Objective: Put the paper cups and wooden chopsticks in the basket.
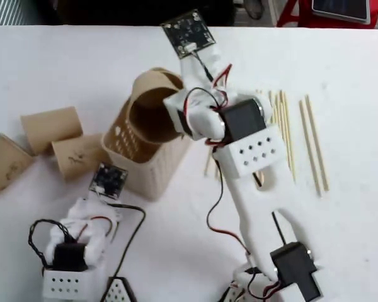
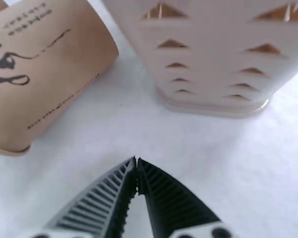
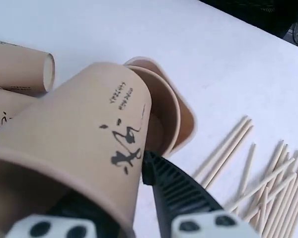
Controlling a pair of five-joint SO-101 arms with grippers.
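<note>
My right gripper (image 3: pixel 131 173) is shut on a brown paper cup (image 3: pixel 74 144), one black finger (image 3: pixel 174 191) lying along the cup's outside. In the high view this cup (image 1: pixel 152 100) tilts over the mouth of the cream perforated basket (image 1: pixel 148 170), and a second cup (image 3: pixel 166 111) sits just beyond it. Several wooden chopsticks (image 1: pixel 283 129) lie loose on the table to the right of the basket, with two more (image 1: pixel 315 145) farther right. My left gripper (image 2: pixel 136 166) is shut and empty, low over the table in front of the basket's wall (image 2: pixel 213 54). A lying cup (image 2: pixel 37 69) rests beside it.
Three more cups lie on their sides to the left of the basket: one (image 1: pixel 50 128), another (image 1: pixel 77 156) and a third (image 1: pixel 6 165). The left arm (image 1: pixel 75 242) sits at the table's near left with black cables around it. The right arm (image 1: pixel 258 189) crosses the chopsticks.
</note>
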